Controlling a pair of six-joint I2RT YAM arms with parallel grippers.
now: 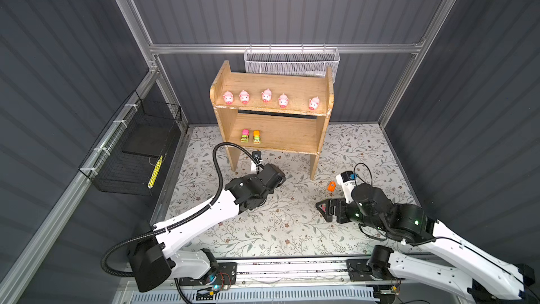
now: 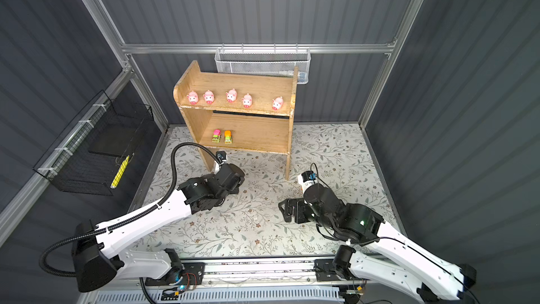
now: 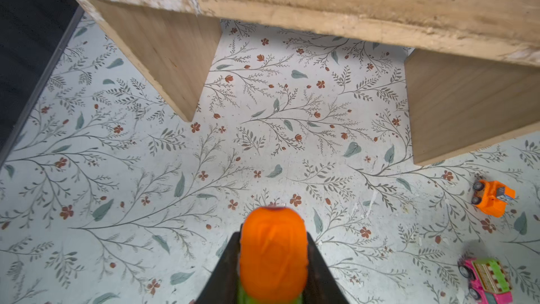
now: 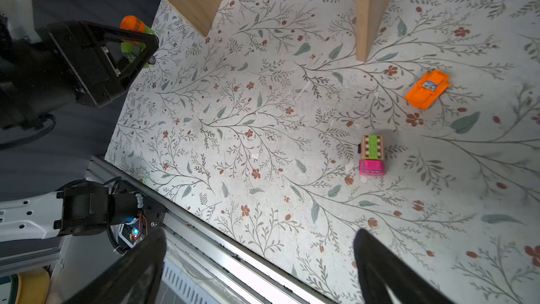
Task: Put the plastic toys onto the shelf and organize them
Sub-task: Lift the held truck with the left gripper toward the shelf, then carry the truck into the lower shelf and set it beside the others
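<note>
Close ahead, shelf [image 3: 321, 4] fronts left pincer [image 3: 273, 238] gripping orange truck [image 3: 273, 258].

The shelf [image 1: 271, 86] stands at upper centre in both top views, at the back of the bench [image 1: 277, 229], with the mesh basket [image 1: 292, 59] behind it. Five pigs [image 1: 266, 95] line its upper tier; two vehicles [image 1: 245, 135] sit at the left of the lower tier. Before its left leg, the left tool [image 3: 273, 231] holds a third vehicle [image 3: 273, 258]. Right of centre, two loose vehicles [image 4: 371, 156] lie on the bench by the right tool [image 4: 260, 235], before the shelf's right leg.
</note>
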